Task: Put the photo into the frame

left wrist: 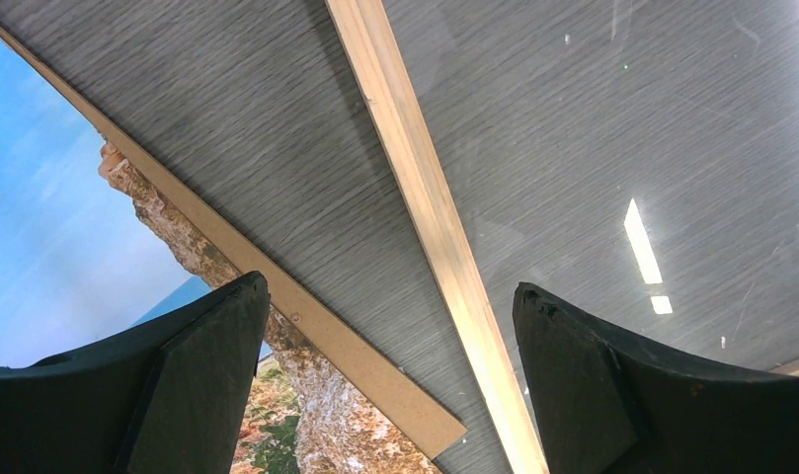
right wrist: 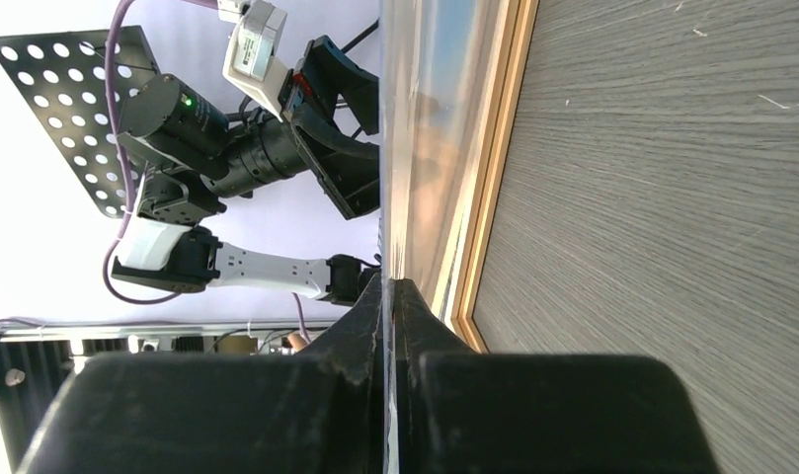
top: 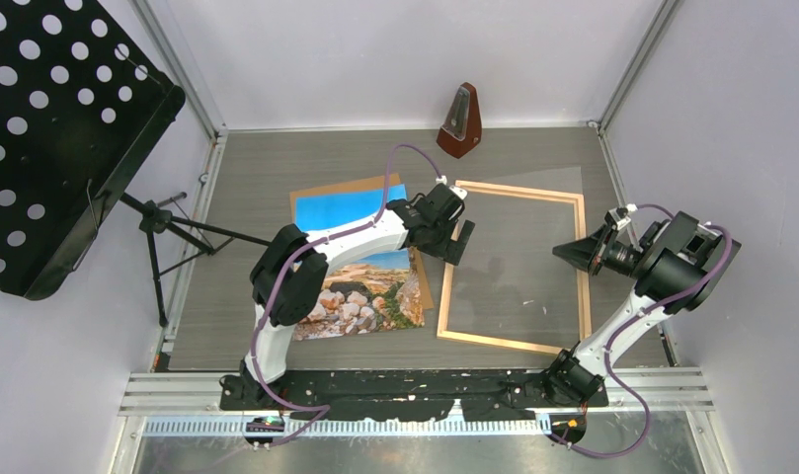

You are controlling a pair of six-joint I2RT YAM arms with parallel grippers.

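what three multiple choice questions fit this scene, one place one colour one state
1. The photo lies: A on the brown backing board, left of the frame; B inside the frame; C right of the frame.
2. The frame's moulding is: A black; B light wood; C white.
3. The right gripper is: A open; B shut on the photo; C shut on the clear sheet.
Answers: 1 A, board shows around the print; 2 B, pale wood; 3 C, jaws closed on its edge.
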